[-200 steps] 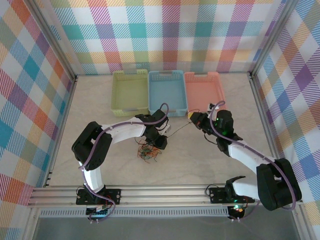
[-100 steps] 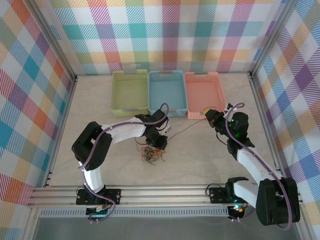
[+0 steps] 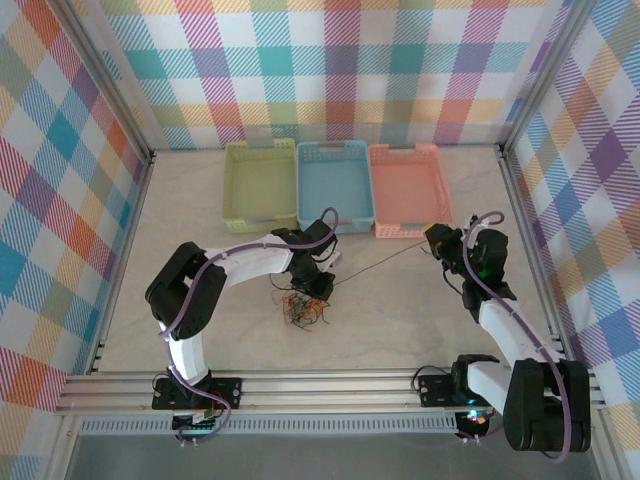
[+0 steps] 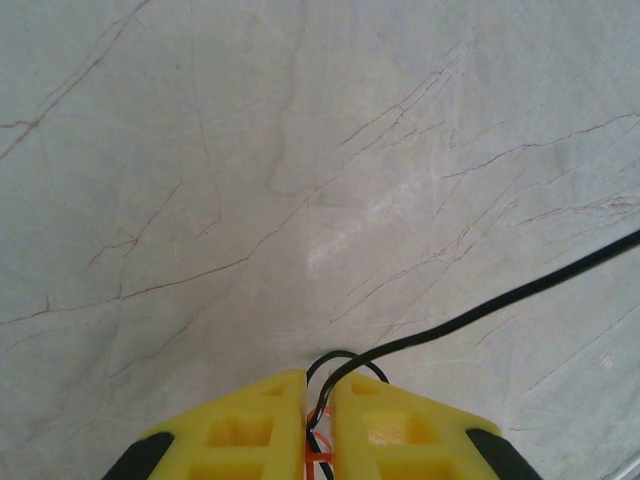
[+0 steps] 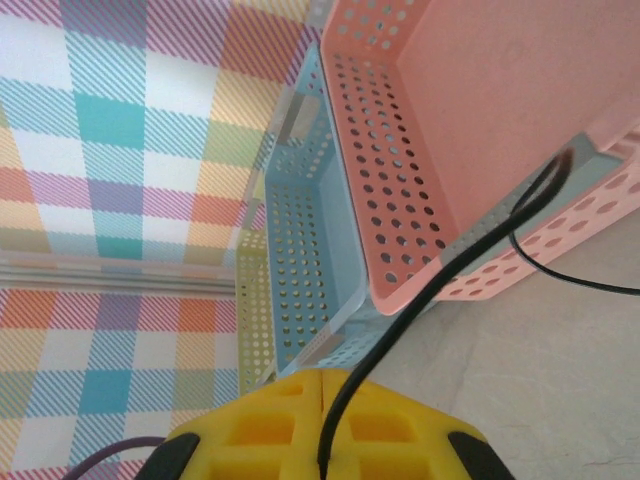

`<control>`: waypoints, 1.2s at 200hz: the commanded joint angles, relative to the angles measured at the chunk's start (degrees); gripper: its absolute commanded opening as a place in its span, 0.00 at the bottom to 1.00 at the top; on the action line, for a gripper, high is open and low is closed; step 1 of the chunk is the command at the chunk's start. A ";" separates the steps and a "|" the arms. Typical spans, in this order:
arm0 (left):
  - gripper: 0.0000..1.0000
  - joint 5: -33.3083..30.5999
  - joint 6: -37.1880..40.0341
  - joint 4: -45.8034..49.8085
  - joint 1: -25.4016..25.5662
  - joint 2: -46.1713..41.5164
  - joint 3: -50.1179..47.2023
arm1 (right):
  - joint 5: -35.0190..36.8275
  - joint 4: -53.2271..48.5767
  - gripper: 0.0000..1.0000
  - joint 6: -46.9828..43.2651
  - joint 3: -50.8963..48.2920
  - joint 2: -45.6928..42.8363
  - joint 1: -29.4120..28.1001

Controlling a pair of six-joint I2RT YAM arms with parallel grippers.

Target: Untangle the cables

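Black cable (image 4: 500, 302) pinched by left tool (image 4: 318, 398), right tool (image 5: 322, 388)

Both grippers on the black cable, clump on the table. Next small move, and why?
Probably draw the right gripper a little to its right, away from the left gripper. Both are shut on the black cable, which runs nearly straight between them, while the clump lies by the left one, so pulling should slide that strand free.
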State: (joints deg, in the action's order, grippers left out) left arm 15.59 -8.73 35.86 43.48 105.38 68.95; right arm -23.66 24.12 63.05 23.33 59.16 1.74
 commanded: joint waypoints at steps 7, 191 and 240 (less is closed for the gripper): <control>0.15 0.41 0.82 2.10 0.45 0.94 1.42 | -0.37 -0.17 0.00 1.02 -0.30 -1.71 2.78; 0.15 -0.13 1.26 2.29 1.14 1.01 1.58 | -7.71 -4.44 0.00 5.51 1.17 -4.26 17.89; 0.16 -0.08 1.19 1.24 1.20 -0.02 0.80 | -11.67 -6.85 0.00 2.02 3.05 -6.57 17.36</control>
State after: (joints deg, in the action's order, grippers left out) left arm 15.42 -8.12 36.07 43.88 105.80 69.54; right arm -31.81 18.72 67.94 23.49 54.57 19.38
